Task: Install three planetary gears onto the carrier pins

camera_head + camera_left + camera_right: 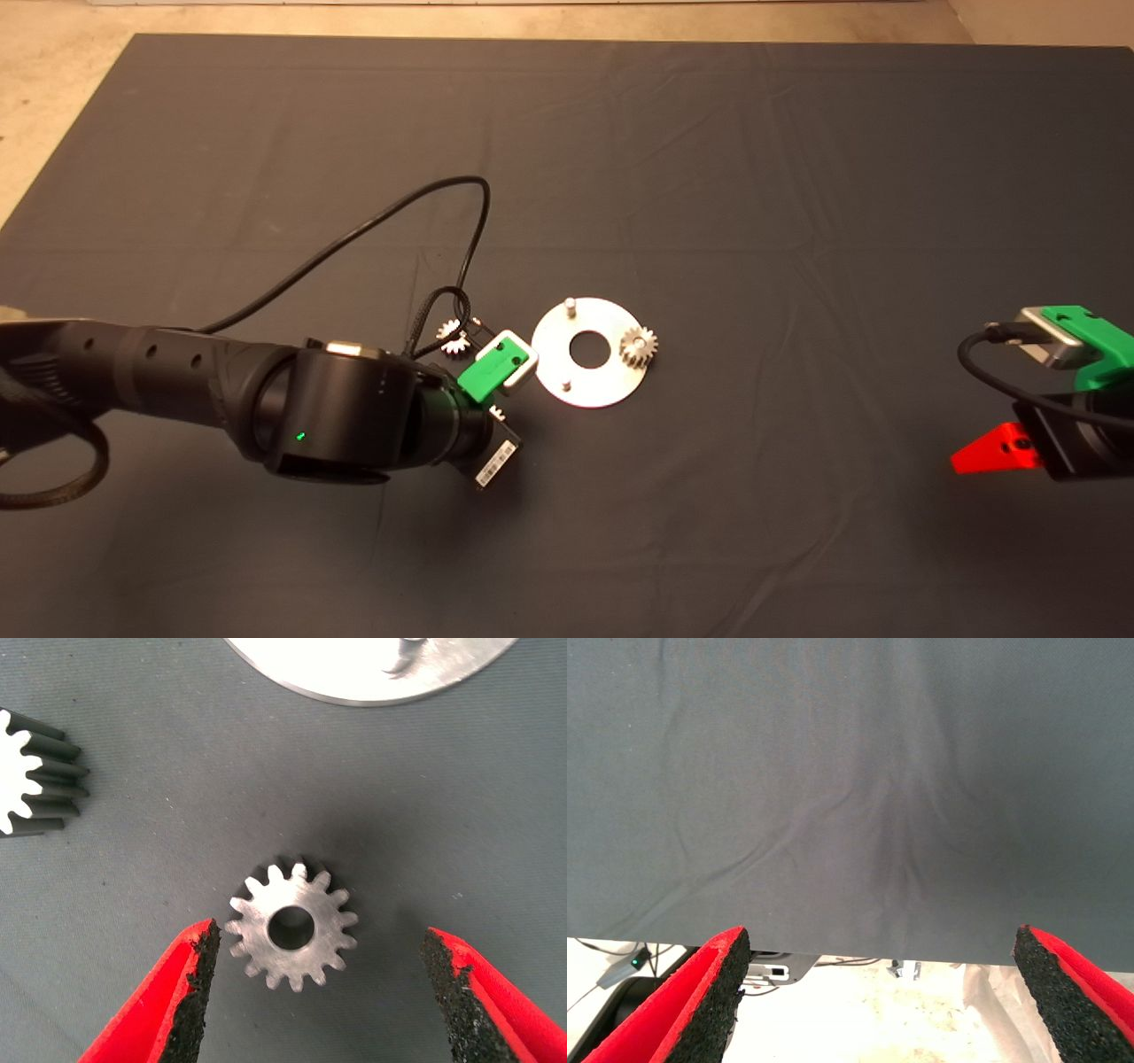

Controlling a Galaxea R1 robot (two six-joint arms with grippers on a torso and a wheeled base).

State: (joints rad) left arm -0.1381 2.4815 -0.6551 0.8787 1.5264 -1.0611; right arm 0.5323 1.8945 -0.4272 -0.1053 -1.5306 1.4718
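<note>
The shiny round disc (pixel 589 381) lies mid-mat with two bare carrier pins (pixel 570 306) (pixel 565 385). One planetary gear (pixel 638 346) sits on the disc's right side, over the third pin. My left gripper (pixel 319 948) is open, its fingers on either side of a second gear (pixel 292 928) that lies flat on the mat left of the disc. In the head view my wrist hides that gear. A third gear (pixel 452 337) (pixel 31 771) lies on the mat nearby, behind the cable. The disc's edge (pixel 372 678) shows in the left wrist view. My right gripper (pixel 992 450) (pixel 877 943) is open and parked at the right edge.
My left arm's black cable (pixel 354 239) loops over the mat behind the wrist. The green camera mount (pixel 492 368) sits close to the disc's left rim. In the right wrist view, floor and cables (pixel 620 966) show past the mat's edge.
</note>
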